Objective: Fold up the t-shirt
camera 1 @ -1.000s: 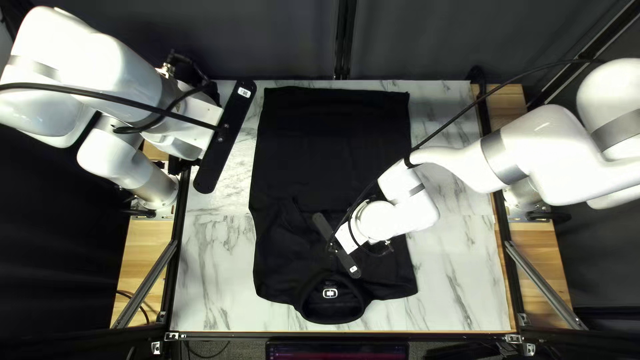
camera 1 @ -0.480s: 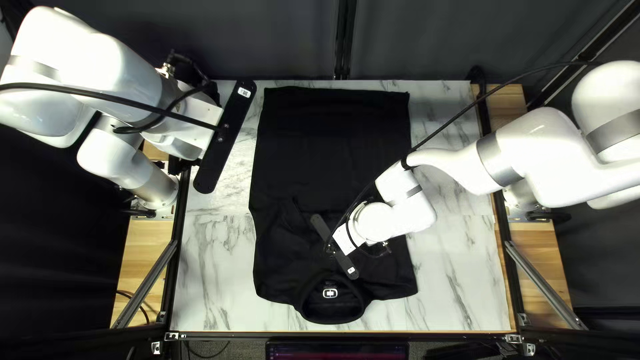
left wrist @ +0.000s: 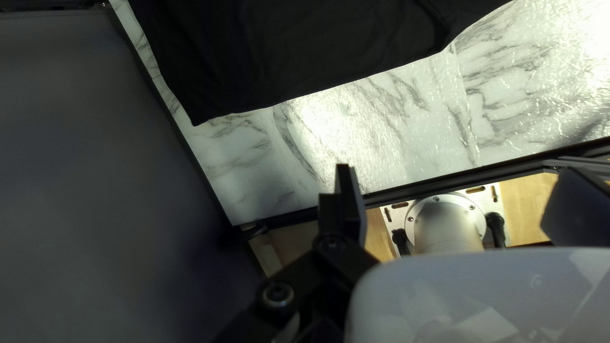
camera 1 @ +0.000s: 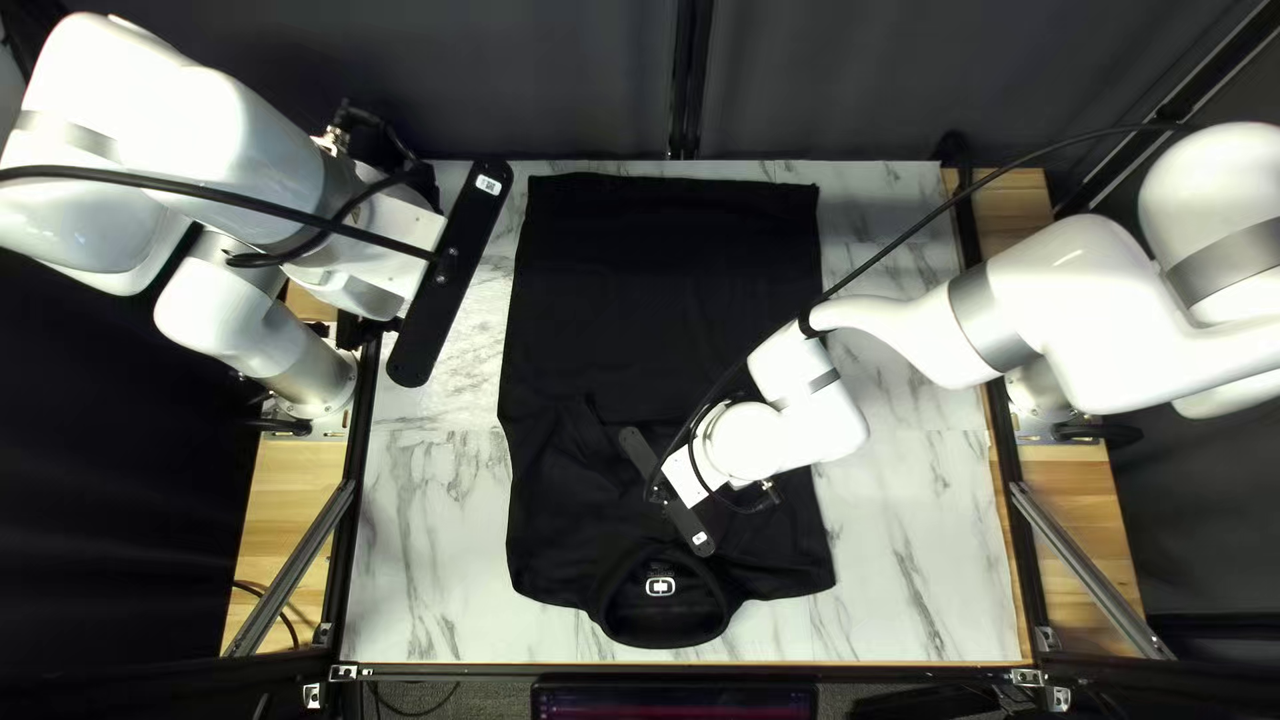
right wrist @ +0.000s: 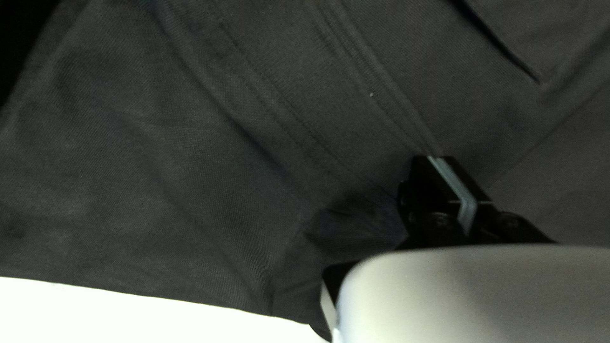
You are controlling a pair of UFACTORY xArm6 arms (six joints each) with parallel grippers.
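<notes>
A black t-shirt (camera 1: 667,294) lies on the table, its collar toward the near edge and its lower part toward the far edge. My left gripper (camera 1: 451,280) is raised left of the shirt's far part, apart from it. In the left wrist view the left gripper (left wrist: 460,197) has its fingers wide apart with no cloth between; the shirt (left wrist: 305,51) lies ahead. My right gripper (camera 1: 667,494) is over the collar half, its tips hidden from above. In the right wrist view the right gripper (right wrist: 437,159) is shut at the dark cloth (right wrist: 190,159); no cloth shows between its pads.
Marbled tabletop (camera 1: 427,534) borders the shirt on both sides. Dark frame rails (camera 1: 350,534) run along the table's sides. The right arm's cable (camera 1: 920,224) stretches over the right side of the table, and a dark curtain (camera 1: 534,80) hangs behind the far edge.
My right arm and gripper have shifted slightly to the left in the top left view. The left arm stays still, and the shirt shows no visible movement.
</notes>
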